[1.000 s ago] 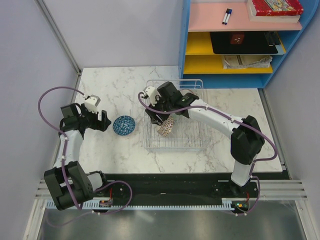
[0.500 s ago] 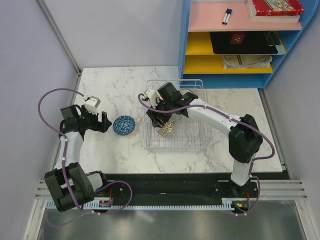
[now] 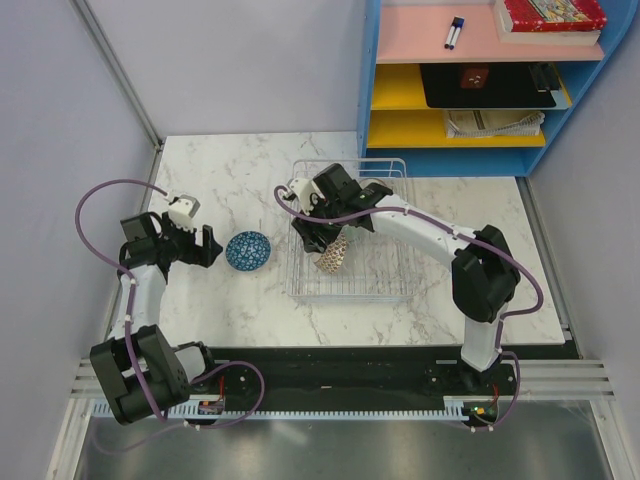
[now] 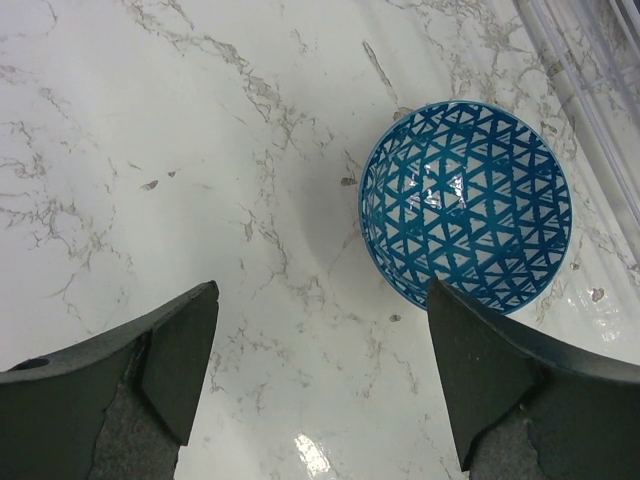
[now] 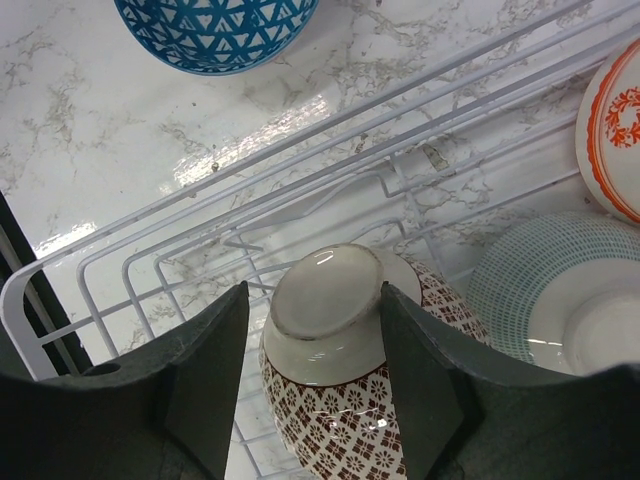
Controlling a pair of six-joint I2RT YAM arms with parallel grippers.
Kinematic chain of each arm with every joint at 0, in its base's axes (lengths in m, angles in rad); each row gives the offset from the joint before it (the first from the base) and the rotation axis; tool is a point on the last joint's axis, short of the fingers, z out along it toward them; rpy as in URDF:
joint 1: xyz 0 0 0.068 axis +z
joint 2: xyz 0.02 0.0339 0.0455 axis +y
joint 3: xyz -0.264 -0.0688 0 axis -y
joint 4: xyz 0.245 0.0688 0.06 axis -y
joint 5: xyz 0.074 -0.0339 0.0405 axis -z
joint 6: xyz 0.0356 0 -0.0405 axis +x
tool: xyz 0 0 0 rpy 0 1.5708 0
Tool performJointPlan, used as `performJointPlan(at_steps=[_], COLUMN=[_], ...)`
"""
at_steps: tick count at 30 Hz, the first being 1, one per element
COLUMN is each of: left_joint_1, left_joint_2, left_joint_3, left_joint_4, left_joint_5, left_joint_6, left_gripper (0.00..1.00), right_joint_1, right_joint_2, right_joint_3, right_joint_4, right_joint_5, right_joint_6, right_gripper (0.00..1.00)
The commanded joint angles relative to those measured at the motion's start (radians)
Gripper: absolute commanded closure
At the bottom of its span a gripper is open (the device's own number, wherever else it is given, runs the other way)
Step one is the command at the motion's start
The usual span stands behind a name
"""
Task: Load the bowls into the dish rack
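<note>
I'm seating the brown-patterned ceramic bowl [image 5: 330, 420] in the silver-white wire dish rack [image 3: 380, 270]. The right claw [image 5: 315, 300] straddles its foot, grip unclear. The left claw [image 4: 322, 300] gapes near the blue-latticed bowl [image 4: 465, 205]; I'd grab that next.

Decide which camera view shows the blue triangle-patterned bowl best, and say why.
The left wrist view: the blue bowl appears whole, its inside pattern sharp. The top view shows it small; the right wrist view catches only a cropped part.

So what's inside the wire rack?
Three bowls: a brown patterned bowl tipped foot-up, a green-patterned bowl, and a red-patterned bowl. Part of the rack is hidden under the right arm.
</note>
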Motion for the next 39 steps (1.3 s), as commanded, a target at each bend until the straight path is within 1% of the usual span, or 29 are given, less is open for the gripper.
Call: performJointPlan(at_steps=[1,4,10,15,17,25,27,30,35,38,39], left_joint_1=[0.008,0.011,0.013,0.014,0.014,0.016,0.016,0.016,0.022,0.033,0.037], left_joint_2=[-0.022,-0.024,-0.026,-0.026,-0.027,-0.024,-0.023,-0.023,-0.029,-0.024,-0.021], left_joint_3=[-0.013,-0.015,-0.021,-0.024,-0.026,-0.027,-0.027,-0.029,-0.040,-0.046,-0.044], left_joint_4=[0.039,0.041,0.044,0.045,0.044,0.045,0.048,0.050,0.087,0.119,0.136], left_joint_5=[0.034,0.034,0.037,0.042,0.044,0.042,0.042,0.042,0.018,-0.027,-0.035], left_joint_6=[-0.003,-0.004,-0.001,-0.001,-0.001,-0.001,-0.001,-0.004,-0.029,-0.070,-0.079], left_gripper=[0.09,0.09,0.09,0.09,0.09,0.09,0.09,0.09,0.09,0.09,0.09], right_joint_1=[0.024,0.022,0.021,0.022,0.021,0.033,0.047,0.056,0.056,0.082,0.091], right_joint_2=[0.002,-0.037,-0.066,-0.098,-0.093,-0.032,-0.021,-0.009,-0.044,-0.046,-0.040], right_joint_3=[0.027,0.025,0.009,-0.044,-0.034,-0.025,-0.027,-0.018,0.010,0.076,0.123], right_joint_4=[-0.101,-0.055,-0.055,0.007,-0.012,-0.099,-0.107,-0.105,-0.055,-0.084,-0.099], right_joint_5=[0.003,0.097,0.077,0.137,0.122,-0.055,-0.072,-0.040,0.092,0.157,0.167], right_joint_6=[0.018,0.022,0.031,0.031,0.033,-0.007,-0.016,-0.018,-0.031,-0.091,-0.113], right_gripper=[0.38,0.38,0.38,0.38,0.38,0.40,0.40,0.40,0.40,0.40,0.40])
